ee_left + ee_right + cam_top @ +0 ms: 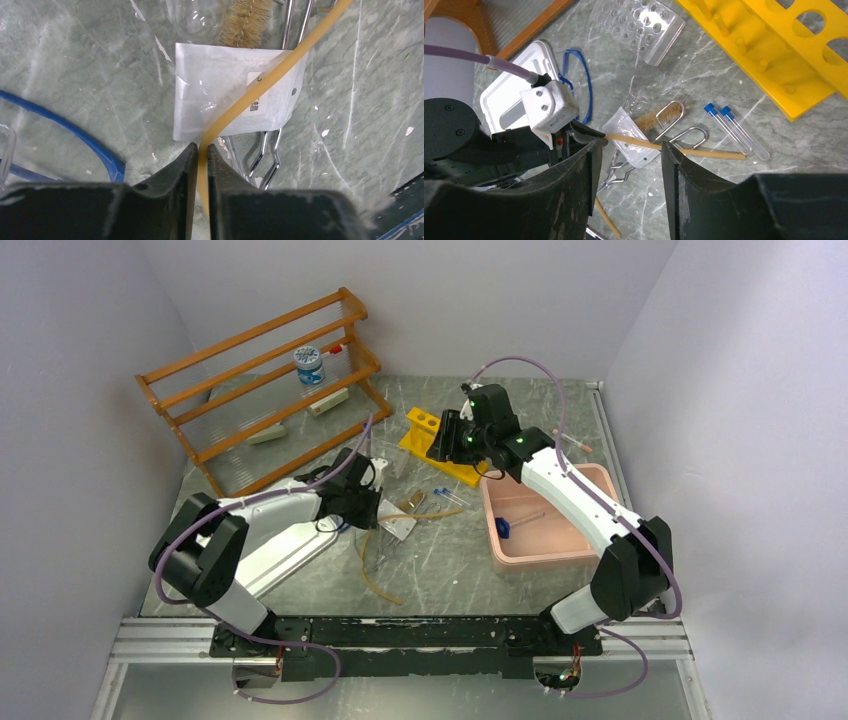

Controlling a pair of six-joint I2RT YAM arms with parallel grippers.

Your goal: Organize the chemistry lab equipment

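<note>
We can pass over the surface (pixel 470 575) at lower centre; tan hose (pixel 372 582) lies just left, pink tub (pixel 545 562) blocks the right, wooden rack (pixel 250 335) the upper left.

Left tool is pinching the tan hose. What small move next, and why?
Probably lift the left tool slightly, straight up: its jaws pinch the tan rubber hose, which lies across the white flat plastic packet; a sideways drag would likely pull the packet along.
</note>
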